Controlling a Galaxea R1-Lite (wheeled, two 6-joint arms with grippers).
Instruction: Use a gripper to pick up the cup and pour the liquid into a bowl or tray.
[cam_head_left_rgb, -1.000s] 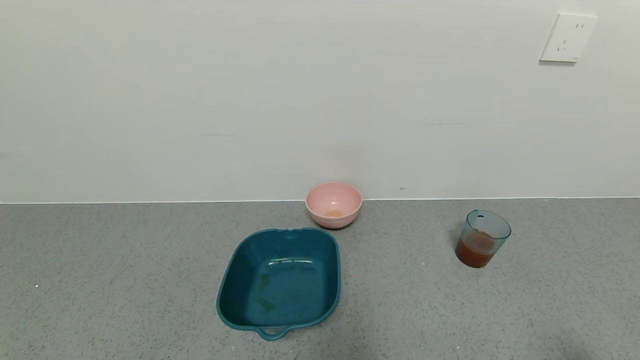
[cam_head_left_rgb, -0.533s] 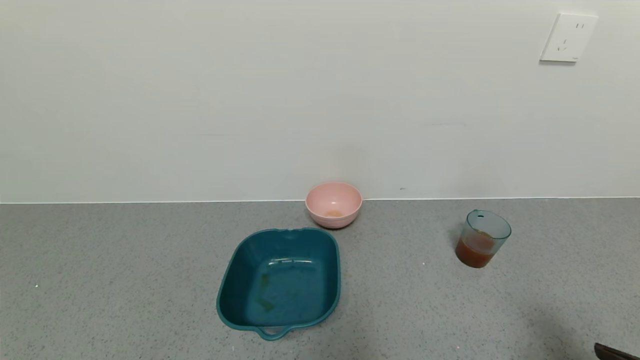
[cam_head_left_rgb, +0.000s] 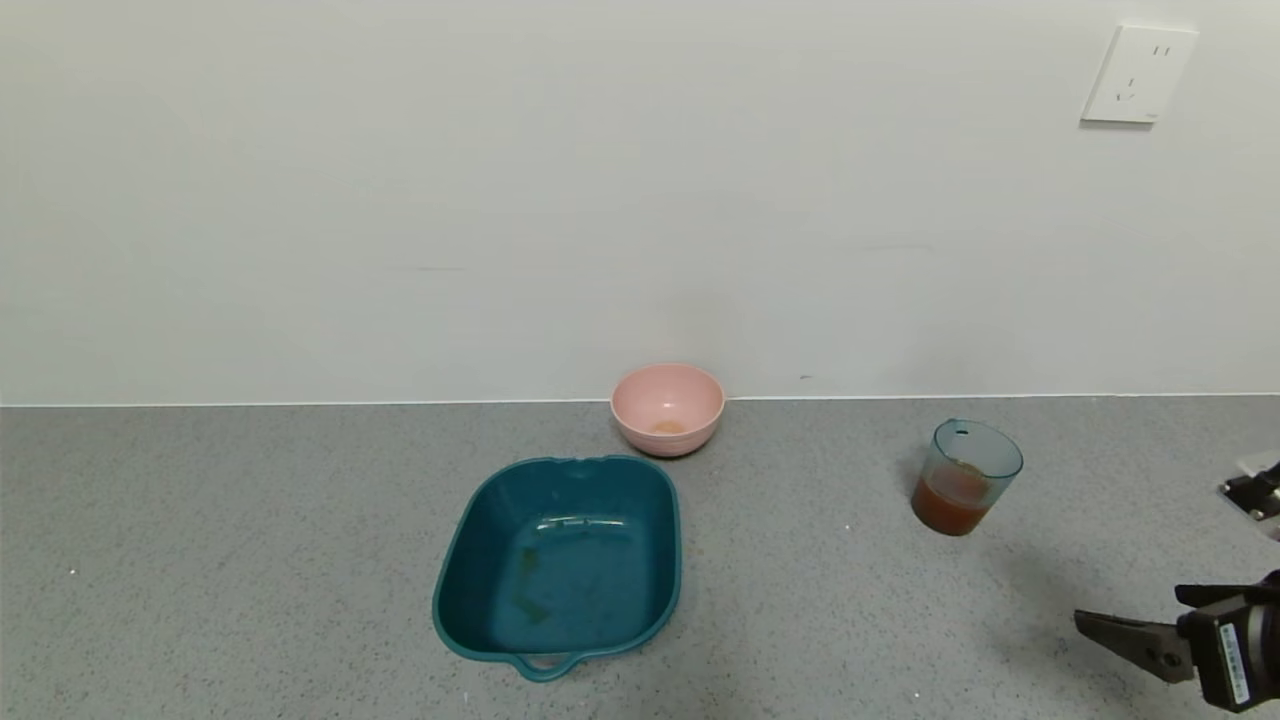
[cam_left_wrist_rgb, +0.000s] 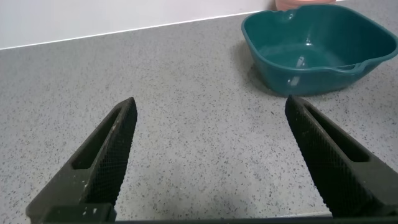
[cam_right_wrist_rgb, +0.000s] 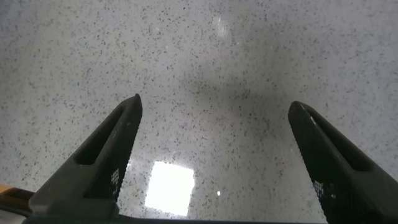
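Right claw (cam_head_left_rgb: 1140, 640) has come further into the head view at the lower right; half a second ago only a sliver showed at the edge. It hangs over bare desk (cam_head_left_rgb: 250, 520), jaws spread wide, holding nothing, well apart from the cup (cam_head_left_rgb: 965, 478). Cup stands upright on the right, reddish-brown liquid (cam_head_left_rgb: 952, 503) in its lower part. Teal tray (cam_head_left_rgb: 560, 565) sits centre, pink bowl (cam_head_left_rgb: 667, 408) just behind it. Left claw (cam_left_wrist_rgb: 208, 155) is wide open, low over the desk, tray ahead.
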